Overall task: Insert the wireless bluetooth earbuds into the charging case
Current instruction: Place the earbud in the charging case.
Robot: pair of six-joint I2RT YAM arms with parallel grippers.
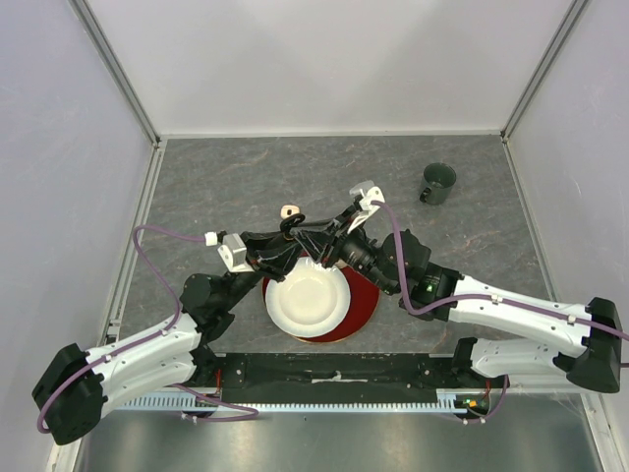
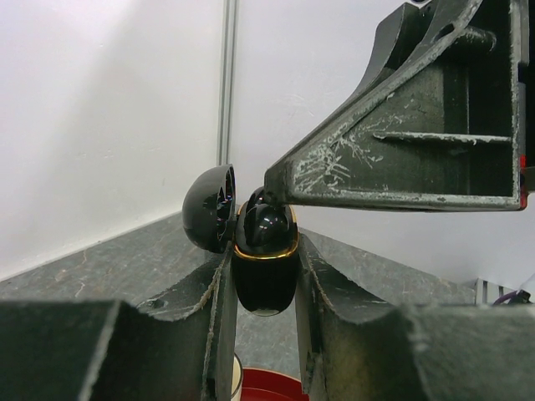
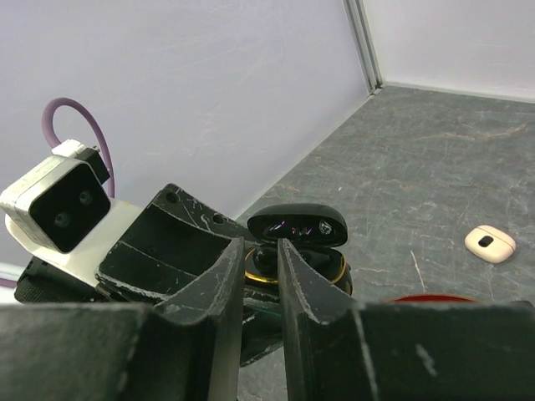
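A glossy black charging case (image 2: 266, 280) with a gold rim is held upright in the air, my left gripper (image 2: 266, 251) shut on its body. Its lid (image 2: 209, 209) hangs open to the left. A black earbud (image 2: 269, 227) sits in the top of the case. My right gripper (image 3: 261, 248) comes in from above with its fingers (image 2: 401, 150) nearly together, pinching that earbud (image 3: 264, 256) at the case mouth (image 3: 334, 269). In the top view both grippers meet at the case (image 1: 292, 228). No white earbuds are in view.
Below the grippers a white round cup or bowl (image 1: 308, 295) stands on a red plate (image 1: 366, 303). A small whitish closed case (image 1: 289, 211) lies on the grey table behind them. A dark green cup (image 1: 438, 183) stands at the back right.
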